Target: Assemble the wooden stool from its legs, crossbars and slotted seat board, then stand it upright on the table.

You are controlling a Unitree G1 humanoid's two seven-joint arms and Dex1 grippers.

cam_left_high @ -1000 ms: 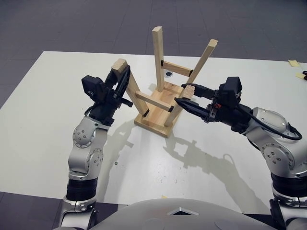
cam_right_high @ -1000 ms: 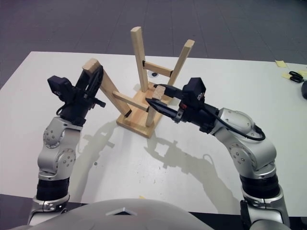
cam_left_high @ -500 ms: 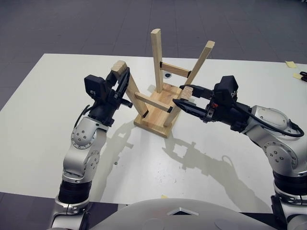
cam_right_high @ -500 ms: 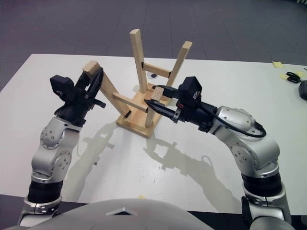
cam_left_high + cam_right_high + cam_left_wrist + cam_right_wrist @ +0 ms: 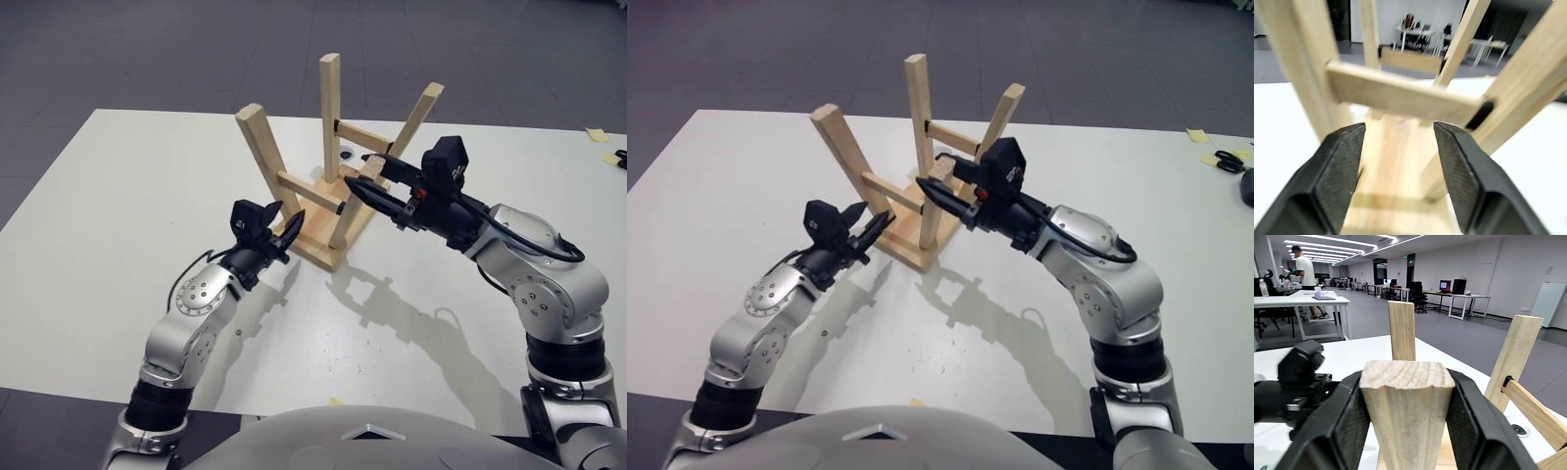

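The wooden stool stands upside down on the white table [image 5: 118,215], its seat board [image 5: 318,245] flat and its legs pointing up. A crossbar [image 5: 309,193] joins the left leg [image 5: 263,155] to the near right leg [image 5: 345,220]. My right gripper [image 5: 361,186] is shut on the top end of that near right leg [image 5: 1406,396], which is pressed between both fingers [image 5: 1352,431]. My left gripper [image 5: 284,230] hovers low and open just off the board's near left edge. In the left wrist view the seat board [image 5: 1400,196] and crossbar [image 5: 1400,95] lie ahead between the open fingers [image 5: 1337,171].
A small round grommet [image 5: 345,153] sits in the table behind the stool. Yellow tape scraps [image 5: 595,130] and scissors [image 5: 1227,155] lie at the far right edge. Bare table stretches to the left and along the near side.
My left gripper let go of the left leg and dropped down beside the seat board's edge. The right gripper shifted slightly away and left with its leg, and the stool turned a little.
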